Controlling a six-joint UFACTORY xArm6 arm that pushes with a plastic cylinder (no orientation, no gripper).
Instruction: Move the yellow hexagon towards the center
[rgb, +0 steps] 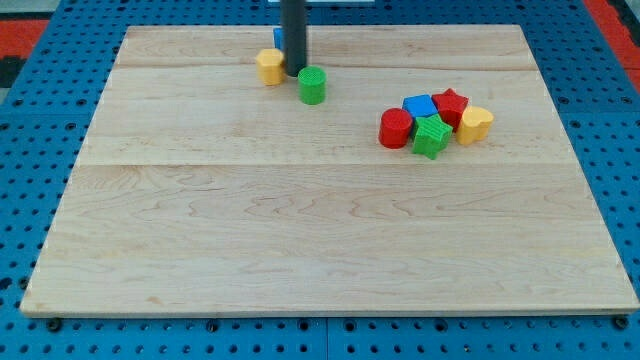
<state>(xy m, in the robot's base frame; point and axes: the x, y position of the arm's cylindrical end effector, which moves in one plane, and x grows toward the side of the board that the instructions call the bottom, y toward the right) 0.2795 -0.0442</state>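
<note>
The yellow hexagon (269, 66) lies near the board's top edge, left of centre. My tip (294, 73) rests on the board right beside it, on its right side, between it and a green cylinder (312, 85). A blue block (279, 38) sits just behind the rod and is mostly hidden by it.
A cluster lies at the view's right: a red cylinder (396, 128), a blue cube (419, 106), a red star (451, 105), a green star (431, 136) and a yellow heart (476, 124). The wooden board (300, 250) sits on a blue pegboard.
</note>
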